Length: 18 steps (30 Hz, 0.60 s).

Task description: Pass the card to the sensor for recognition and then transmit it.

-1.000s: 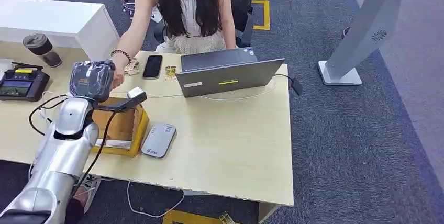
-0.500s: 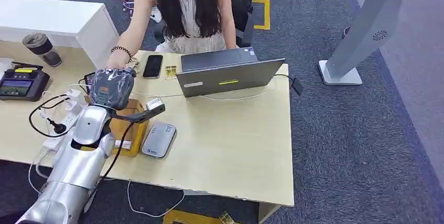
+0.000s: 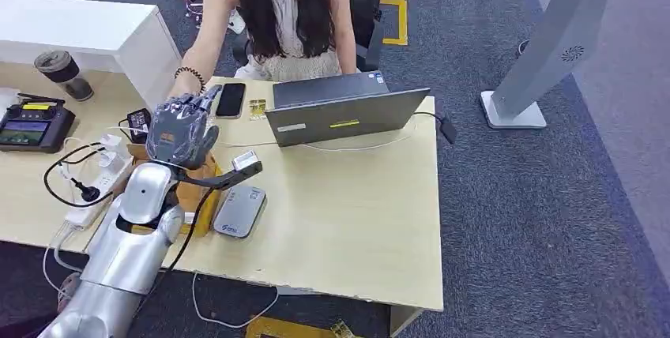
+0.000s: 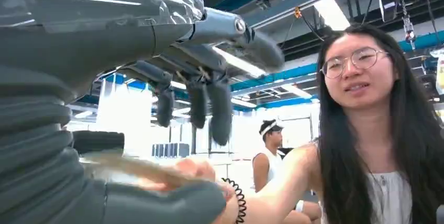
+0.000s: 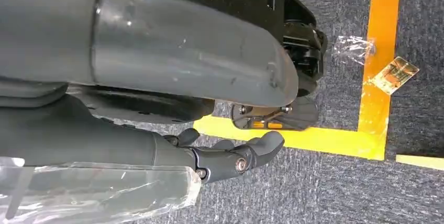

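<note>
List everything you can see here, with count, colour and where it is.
Light wooden table: one, centre.
Grey laptop: one, far table edge, before the person.
Black phone: one, left of laptop.
Grey flat card sensor: one, near table edge.
Yellow-brown box: one, under the left arm.
Dark lidded cup: one, far left.
Black handheld controller: one, left edge.
Pale thin card: one, between person's hand and left hand.
Person: one, seated opposite.
Left hand: grey, raised toward the person.
Right hand: grey, hanging over carpet.
</note>
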Motion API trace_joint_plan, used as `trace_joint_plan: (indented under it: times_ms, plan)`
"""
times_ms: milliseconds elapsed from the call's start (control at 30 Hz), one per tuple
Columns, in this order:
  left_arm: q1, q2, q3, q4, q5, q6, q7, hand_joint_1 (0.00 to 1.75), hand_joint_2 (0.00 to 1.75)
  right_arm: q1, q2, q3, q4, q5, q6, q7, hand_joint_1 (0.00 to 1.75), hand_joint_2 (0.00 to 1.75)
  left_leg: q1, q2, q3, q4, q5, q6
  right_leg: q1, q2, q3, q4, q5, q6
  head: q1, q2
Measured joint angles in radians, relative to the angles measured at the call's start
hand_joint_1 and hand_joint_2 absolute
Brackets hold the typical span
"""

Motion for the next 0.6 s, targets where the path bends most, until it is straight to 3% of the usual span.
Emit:
trace_joint_plan:
  times_ms: [433,600]
  plan:
    - [0.007,-0.002,-0.001,-0.010,0.000,0.000,0.001,0.00,1.75,0.000,0.000,0.000,0.000,0.002,0.000,-0.001,0.00,0.00,0.000,0.000,0.000,0.000,0.000,0.000,0.000,0.000,0.000,0.000,0.000,0.000,0.000,0.000]
    - [0.023,-0.002,-0.002,-0.024,-0.010,0.002,0.013,0.00,1.75,0.014,-0.013,0.000,0.000,0.002,0.000,-0.032,0.00,0.00,0.000,0.000,0.000,0.000,0.000,0.000,0.000,0.000,0.000,0.000,0.000,0.000,0.000,0.000]
